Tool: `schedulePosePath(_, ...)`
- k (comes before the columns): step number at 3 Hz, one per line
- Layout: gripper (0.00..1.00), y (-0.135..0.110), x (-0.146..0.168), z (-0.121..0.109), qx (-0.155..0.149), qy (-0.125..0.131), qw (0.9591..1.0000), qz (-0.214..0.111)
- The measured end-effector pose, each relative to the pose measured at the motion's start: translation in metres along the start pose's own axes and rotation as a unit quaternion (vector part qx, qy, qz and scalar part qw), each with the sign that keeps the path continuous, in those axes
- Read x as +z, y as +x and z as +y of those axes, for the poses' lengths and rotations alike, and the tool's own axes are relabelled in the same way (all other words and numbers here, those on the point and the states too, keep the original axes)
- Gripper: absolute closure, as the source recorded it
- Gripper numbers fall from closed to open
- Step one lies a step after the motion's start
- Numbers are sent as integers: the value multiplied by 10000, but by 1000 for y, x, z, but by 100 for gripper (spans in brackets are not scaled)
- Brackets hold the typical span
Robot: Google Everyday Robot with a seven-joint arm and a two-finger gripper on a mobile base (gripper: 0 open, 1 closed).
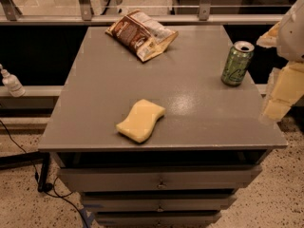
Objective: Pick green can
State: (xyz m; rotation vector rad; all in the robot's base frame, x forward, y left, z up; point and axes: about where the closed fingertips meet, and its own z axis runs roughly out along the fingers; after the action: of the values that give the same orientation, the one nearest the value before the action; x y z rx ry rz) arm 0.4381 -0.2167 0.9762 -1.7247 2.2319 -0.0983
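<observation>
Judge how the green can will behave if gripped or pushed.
The green can stands upright, tall for its base, so a sideways nudge would probably tip it, then let it roll. Its smooth metal wall looks slippery and may dent if squeezed. The gripper hangs at the right edge of the table.

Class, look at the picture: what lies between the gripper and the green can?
Nothing. The camera view shows just a dark gap and a little bare grey tabletop between the gripper, at the table's right edge, and the green can standing upright.
</observation>
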Motion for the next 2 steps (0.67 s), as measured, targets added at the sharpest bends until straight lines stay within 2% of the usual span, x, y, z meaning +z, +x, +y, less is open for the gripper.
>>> schedulePosePath(1, 0, 0, 0, 0, 0, 0, 10000, 0)
schedulePosePath(2, 0, 5, 3, -7, 116, 110, 9999, -4)
